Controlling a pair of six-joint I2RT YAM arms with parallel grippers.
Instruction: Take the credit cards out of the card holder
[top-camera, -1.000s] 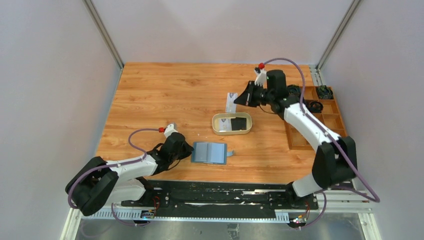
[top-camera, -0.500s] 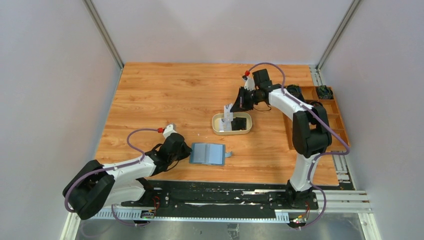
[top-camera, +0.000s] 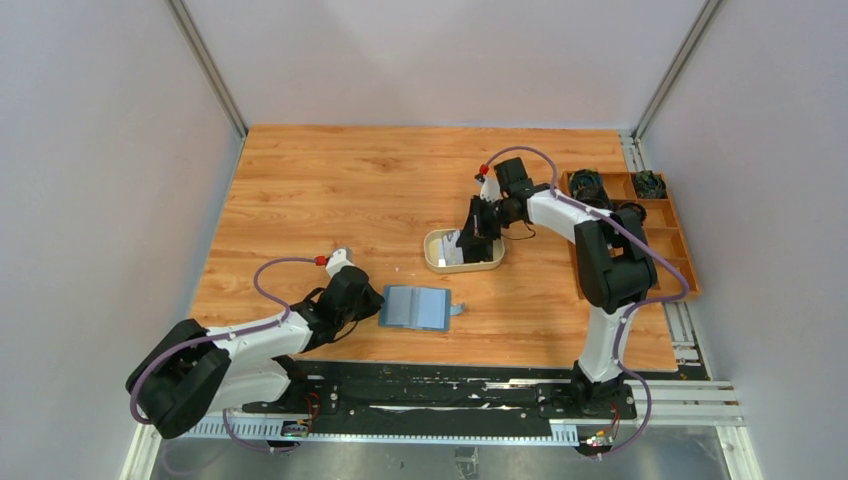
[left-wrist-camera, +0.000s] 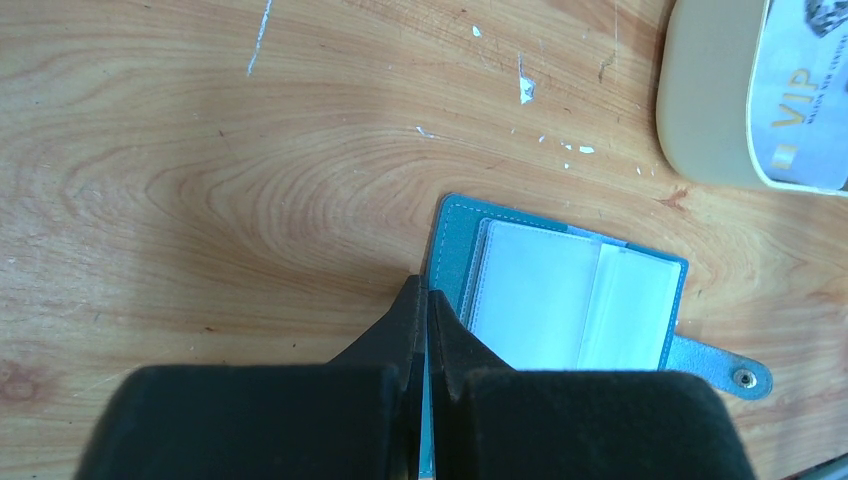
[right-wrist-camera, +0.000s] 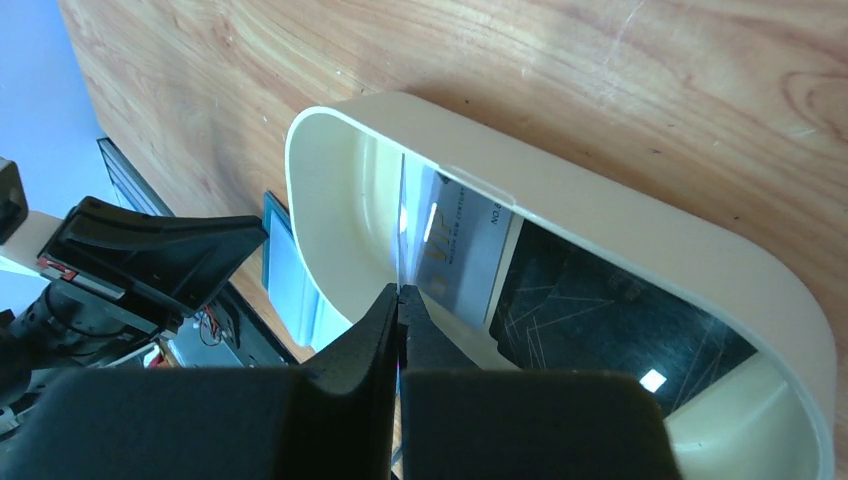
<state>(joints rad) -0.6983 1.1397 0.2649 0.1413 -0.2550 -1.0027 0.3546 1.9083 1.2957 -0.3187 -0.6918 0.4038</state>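
Note:
The teal-blue card holder (top-camera: 417, 307) (left-wrist-camera: 560, 300) lies open on the wood table, its clear sleeves showing and the snap tab (left-wrist-camera: 735, 375) at its right. My left gripper (top-camera: 377, 302) (left-wrist-camera: 425, 292) is shut on the card holder's left edge. My right gripper (top-camera: 470, 238) (right-wrist-camera: 399, 292) is shut on a whitish credit card (right-wrist-camera: 400, 215), seen edge-on and reaching down into the beige oval tray (top-camera: 432, 258) (right-wrist-camera: 640, 225). Inside the tray lie another whitish credit card (right-wrist-camera: 465, 255) (left-wrist-camera: 800, 110) and a black one (right-wrist-camera: 610, 320).
A wooden compartment box (top-camera: 645, 240) with small dark items stands along the table's right edge. Grey walls close in the left, back and right sides. The arm bases and a black rail (top-camera: 420, 395) line the near edge.
My right gripper has come down and to the left with the whitish card, from above the table behind the tray into the tray. The left arm and card holder have not moved.

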